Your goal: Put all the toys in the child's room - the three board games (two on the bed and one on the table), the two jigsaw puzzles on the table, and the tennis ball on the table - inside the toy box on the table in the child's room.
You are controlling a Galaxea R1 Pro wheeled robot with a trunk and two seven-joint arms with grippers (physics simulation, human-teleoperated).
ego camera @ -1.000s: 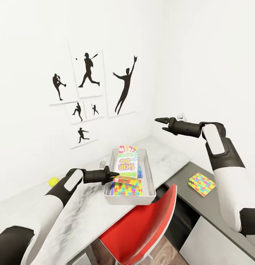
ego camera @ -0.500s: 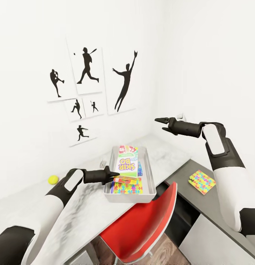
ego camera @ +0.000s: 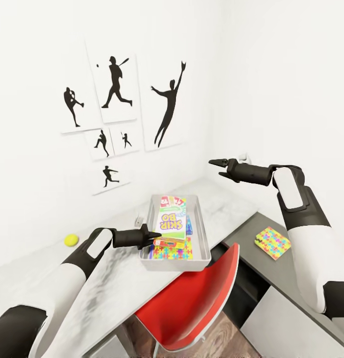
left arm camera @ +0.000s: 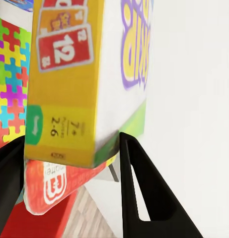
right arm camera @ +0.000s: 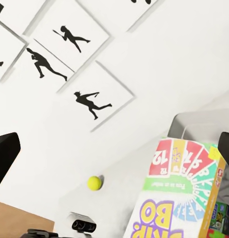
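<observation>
The grey toy box (ego camera: 203, 248) stands on the marble table (ego camera: 107, 288). In it lie a Skip-Bo board game (ego camera: 173, 222), an orange-red game box (ego camera: 168, 243) and a colourful jigsaw puzzle (ego camera: 173, 254). My left gripper (ego camera: 156, 235) hovers at the box's left rim, open; in the left wrist view its fingers (left arm camera: 144, 198) frame the Skip-Bo game (left arm camera: 94, 74). The yellow tennis ball (ego camera: 70, 240) rests by the wall at the left. A second jigsaw puzzle (ego camera: 272, 242) lies on the grey desk (ego camera: 301, 288). My right gripper (ego camera: 215, 167) hangs open in the air, above and to the right of the box.
A red chair (ego camera: 192, 303) stands tucked against the table's front edge, below the toy box. Baseball silhouette posters (ego camera: 115, 82) hang on the wall behind. A small grey object (ego camera: 138, 220) sits just left of the box. The room's corner closes in at the back right.
The camera has moved: posters, ball and toy box have drifted slightly up and left in the picture. Both arms keep the same pose and both grippers stay open.
</observation>
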